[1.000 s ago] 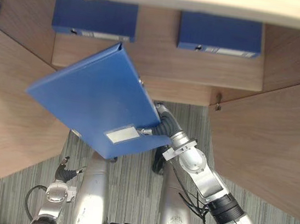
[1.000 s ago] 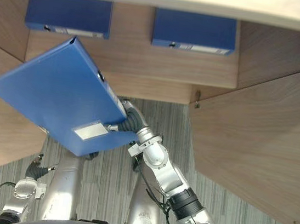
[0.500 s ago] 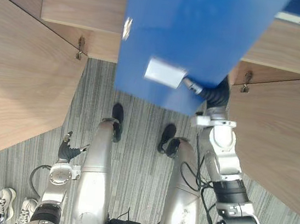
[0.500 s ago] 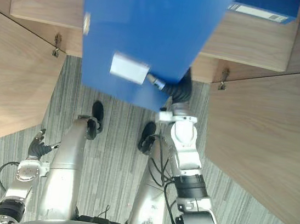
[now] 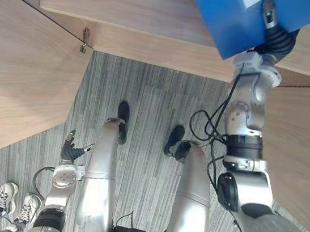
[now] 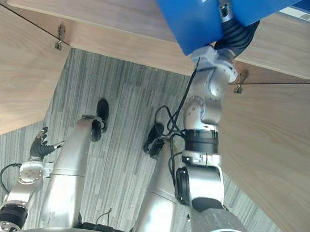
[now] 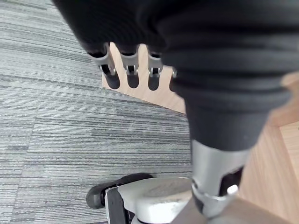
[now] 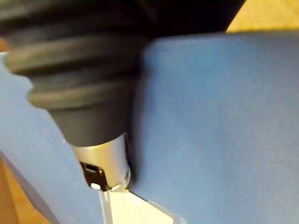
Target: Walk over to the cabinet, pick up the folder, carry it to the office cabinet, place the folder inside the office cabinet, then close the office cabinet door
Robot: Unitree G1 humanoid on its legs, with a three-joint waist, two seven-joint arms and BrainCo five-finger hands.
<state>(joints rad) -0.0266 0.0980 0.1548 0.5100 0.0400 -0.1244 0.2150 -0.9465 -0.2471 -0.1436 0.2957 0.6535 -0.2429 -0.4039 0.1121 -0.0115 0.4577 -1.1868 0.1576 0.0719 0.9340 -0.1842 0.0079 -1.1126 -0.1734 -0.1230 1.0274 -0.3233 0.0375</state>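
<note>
While the right robot hand is raised, we see its thumb pressing on the blue folder and gripping it at the wooden cabinet shelf; its fingers are hidden behind. The left robot hand hangs low above the carpet, fingers straight, holding nothing.

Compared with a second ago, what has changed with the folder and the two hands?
The head camera tipped down, shifting the whole view. Against the shelf, the blue folder has moved from the left-centre front edge rightward and farther over it, the right hand still gripping it, its arm now stretched out. The left hand stays open, low at the side; the cabinet doors stay open.
</note>
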